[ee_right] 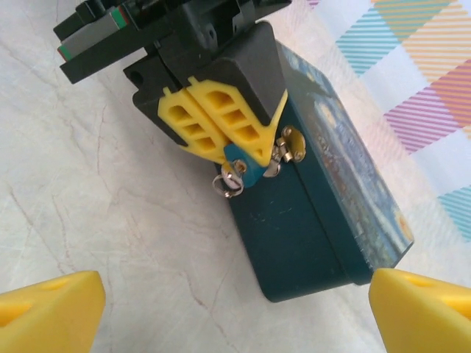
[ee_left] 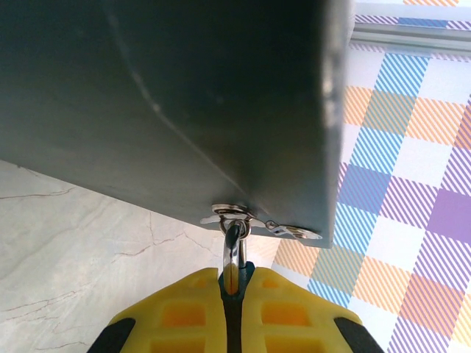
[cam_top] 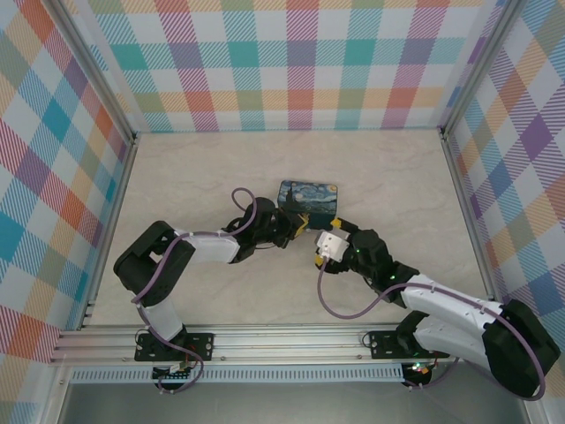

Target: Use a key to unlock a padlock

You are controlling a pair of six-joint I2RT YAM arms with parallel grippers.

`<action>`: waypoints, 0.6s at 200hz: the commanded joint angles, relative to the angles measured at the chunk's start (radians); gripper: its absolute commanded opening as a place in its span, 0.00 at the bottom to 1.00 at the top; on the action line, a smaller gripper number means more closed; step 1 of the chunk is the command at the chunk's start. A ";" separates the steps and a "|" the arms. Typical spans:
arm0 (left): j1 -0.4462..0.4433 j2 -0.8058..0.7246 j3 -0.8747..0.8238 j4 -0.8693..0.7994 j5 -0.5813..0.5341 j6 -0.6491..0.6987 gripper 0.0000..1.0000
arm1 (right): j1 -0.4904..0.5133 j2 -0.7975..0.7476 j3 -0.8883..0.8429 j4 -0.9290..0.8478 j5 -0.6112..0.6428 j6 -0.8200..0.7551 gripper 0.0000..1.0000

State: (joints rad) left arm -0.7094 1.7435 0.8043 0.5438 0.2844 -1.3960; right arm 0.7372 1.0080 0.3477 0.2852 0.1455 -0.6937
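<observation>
The tiny padlock point(ee_right: 241, 170), blue-bodied with a silvery metal shackle, hangs from the small metal hasp point(ee_right: 293, 143) on the near side wall of a rectangular tin point(cam_top: 309, 201) painted with a blue starry night. The left gripper point(ee_right: 229, 151) is closed upon the padlock, its yellow fingers point(ee_left: 294, 309) pressed together with the shackle emerging between them. A small silvery ring point(ee_right: 229, 182) dangles just below. The right gripper point(ee_right: 235, 316) hovers near, facing the same side of the tin, its jaws spread wide and holding nothing. The tin lies near the middle of the pale marbled table point(cam_top: 203, 168), well apart from the far, left and right edges. Open surface lies on those sides, and both arms crowd the near side. Pastel chequered walls point(cam_top: 300, 62) bound the three edges.
</observation>
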 commanded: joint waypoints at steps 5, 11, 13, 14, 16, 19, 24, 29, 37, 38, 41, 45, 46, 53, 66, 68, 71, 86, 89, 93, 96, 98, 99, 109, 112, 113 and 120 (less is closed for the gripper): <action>-0.002 -0.039 0.021 0.020 0.019 -0.018 0.00 | 0.022 0.026 0.022 0.091 0.060 -0.089 0.82; -0.003 -0.042 0.020 0.018 0.018 -0.022 0.00 | 0.026 0.031 0.025 0.095 0.066 -0.092 0.80; -0.004 -0.043 0.020 0.019 0.017 -0.023 0.00 | 0.026 0.036 0.026 0.095 0.068 -0.093 0.79; -0.004 -0.043 0.020 0.019 0.018 -0.024 0.00 | 0.027 0.038 0.026 0.095 0.069 -0.093 0.78; -0.004 -0.042 0.020 0.019 0.018 -0.024 0.00 | 0.028 0.040 0.028 0.096 0.072 -0.092 0.77; -0.003 -0.042 0.020 0.019 0.017 -0.027 0.00 | 0.030 0.043 0.029 0.100 0.075 -0.092 0.75; -0.003 -0.044 0.020 0.018 0.014 -0.029 0.00 | 0.035 0.053 0.031 0.109 0.082 -0.088 0.72; -0.004 -0.047 0.020 0.018 0.012 -0.033 0.00 | 0.037 0.061 0.033 0.119 0.086 -0.086 0.70; -0.005 -0.048 0.019 0.019 0.009 -0.038 0.00 | 0.039 0.075 0.036 0.133 0.087 -0.079 0.69; -0.005 -0.048 0.019 0.019 0.009 -0.037 0.00 | 0.039 0.080 0.036 0.137 0.087 -0.075 0.69; -0.005 -0.050 0.019 0.019 0.008 -0.038 0.00 | 0.039 0.084 0.036 0.144 0.088 -0.071 0.69; -0.004 -0.051 0.019 0.019 0.006 -0.037 0.00 | 0.039 0.094 0.037 0.156 0.090 -0.063 0.67; -0.004 -0.051 0.019 0.019 0.006 -0.039 0.00 | 0.039 0.096 0.037 0.160 0.089 -0.061 0.66; -0.007 -0.054 0.019 0.019 0.003 -0.038 0.00 | 0.039 0.112 0.038 0.178 0.085 -0.042 0.63; -0.008 -0.060 0.019 0.014 -0.002 -0.041 0.00 | 0.040 0.147 0.047 0.202 0.067 -0.006 0.62; -0.008 -0.061 0.019 0.014 -0.002 -0.042 0.00 | 0.041 0.152 0.049 0.205 0.065 -0.002 0.61; -0.008 -0.064 0.019 0.014 -0.002 -0.043 0.00 | 0.041 0.162 0.052 0.208 0.061 0.003 0.60; -0.008 -0.070 0.019 0.007 -0.005 -0.049 0.00 | 0.041 0.213 0.063 0.242 0.053 0.022 0.56; -0.008 -0.071 0.019 0.005 -0.005 -0.049 0.00 | 0.041 0.221 0.065 0.252 0.052 0.023 0.56; -0.008 -0.074 0.019 0.002 -0.005 -0.049 0.00 | 0.041 0.233 0.067 0.263 0.051 0.025 0.55; -0.010 -0.075 0.020 0.000 -0.005 -0.049 0.00 | 0.041 0.242 0.069 0.271 0.051 0.026 0.54; -0.010 -0.076 0.020 -0.002 -0.006 -0.049 0.00 | 0.041 0.246 0.070 0.277 0.051 0.027 0.54; -0.009 -0.076 0.020 -0.003 -0.006 -0.048 0.00 | 0.041 0.249 0.071 0.280 0.051 0.028 0.53; -0.010 -0.079 0.020 -0.008 -0.008 -0.049 0.00 | 0.041 0.269 0.076 0.303 0.051 0.031 0.52; -0.010 -0.080 0.020 -0.007 -0.008 -0.048 0.00 | 0.041 0.273 0.078 0.308 0.051 0.031 0.52; -0.010 -0.081 0.020 -0.007 -0.009 -0.049 0.00 | 0.041 0.274 0.078 0.310 0.051 0.031 0.52; -0.010 -0.083 0.021 -0.007 -0.010 -0.049 0.00 | 0.041 0.285 0.084 0.318 0.053 0.031 0.51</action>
State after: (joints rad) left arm -0.7097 1.7061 0.8043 0.5255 0.2802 -1.4288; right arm 0.7731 1.2648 0.3973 0.4976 0.2157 -0.6930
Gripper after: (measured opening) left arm 0.087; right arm 0.518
